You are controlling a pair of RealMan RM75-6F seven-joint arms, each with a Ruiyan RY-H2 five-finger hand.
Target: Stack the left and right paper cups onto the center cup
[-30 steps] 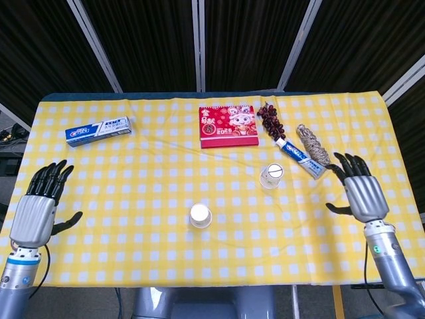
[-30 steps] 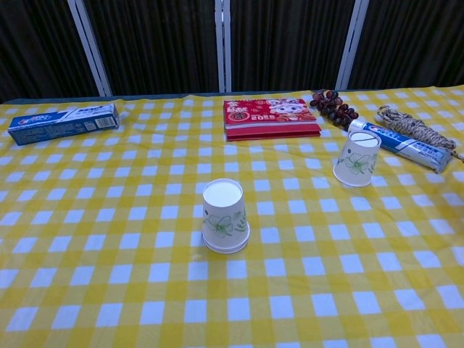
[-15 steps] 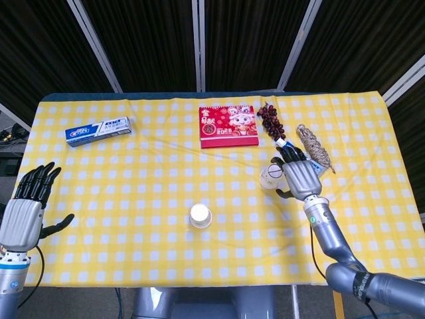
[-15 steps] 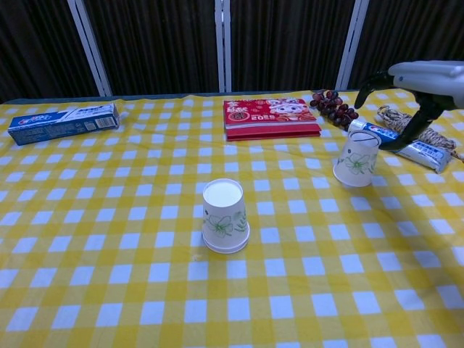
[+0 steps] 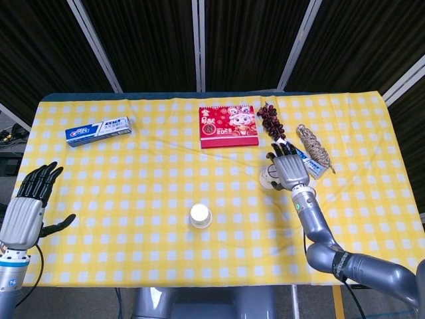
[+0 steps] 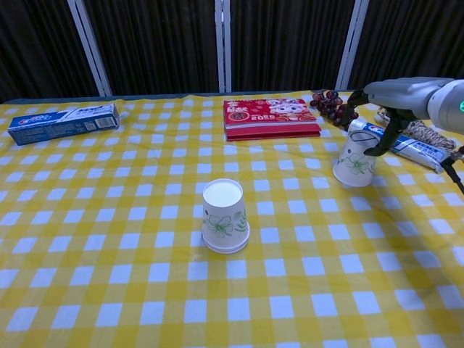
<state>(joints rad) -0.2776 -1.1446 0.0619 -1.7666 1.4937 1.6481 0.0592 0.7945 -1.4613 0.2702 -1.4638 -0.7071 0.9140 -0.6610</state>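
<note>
The right cup (image 6: 355,162) stands upside down near the toothpaste tube (image 6: 401,146), well apart from the center cup (image 6: 225,215) in mid-table. Your right hand (image 5: 289,170) hovers over it, fingers spread, holding nothing, so this looks like the reach before the grasp. Next, lower and close around its wall. Your left hand (image 5: 30,206) waits spread at the table's edge.

The bench (image 5: 133,199) wears a yellow-and-white checked cloth. Both paper cups, one mid-bench (image 6: 224,215) and one toward the right edge (image 6: 356,160), are white with green flower prints. The booklet (image 5: 228,126) is red, the toothpaste box (image 5: 98,130) blue and white, the grapes (image 5: 270,120) dark red.
</note>
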